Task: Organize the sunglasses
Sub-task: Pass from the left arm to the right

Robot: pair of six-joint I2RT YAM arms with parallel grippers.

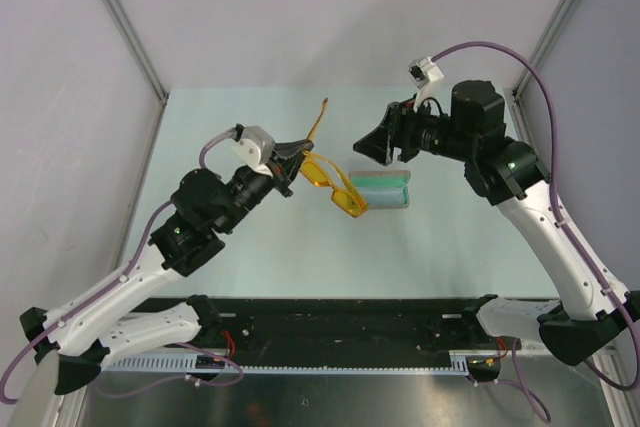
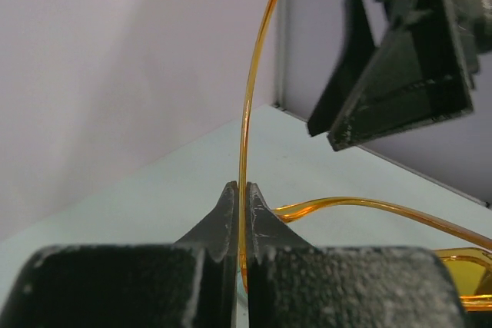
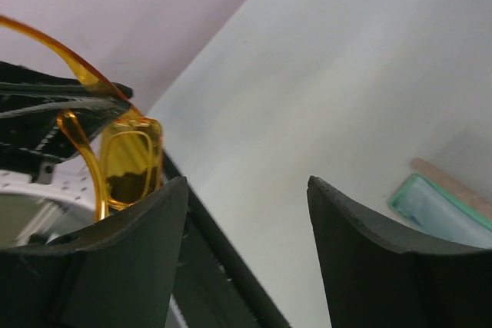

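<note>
The sunglasses (image 1: 335,188) have orange-yellow lenses and thin orange arms. My left gripper (image 1: 298,154) is shut on one thin arm (image 2: 244,144) and holds the pair above the table; the other arm (image 2: 369,207) curves off right. The lenses hang over the left end of the open case (image 1: 383,191), which shows teal lining with the light blue cloth inside. My right gripper (image 1: 378,143) is open and empty, just right of the sunglasses and above the case. In the right wrist view a lens (image 3: 132,160) shows past the left fingertip (image 3: 165,197).
The pale table (image 1: 250,247) is walled by grey panels at left, back and right. A black rail (image 1: 350,322) runs along the near edge by the arm bases. The case corner (image 3: 438,205) shows at the right wrist view's lower right.
</note>
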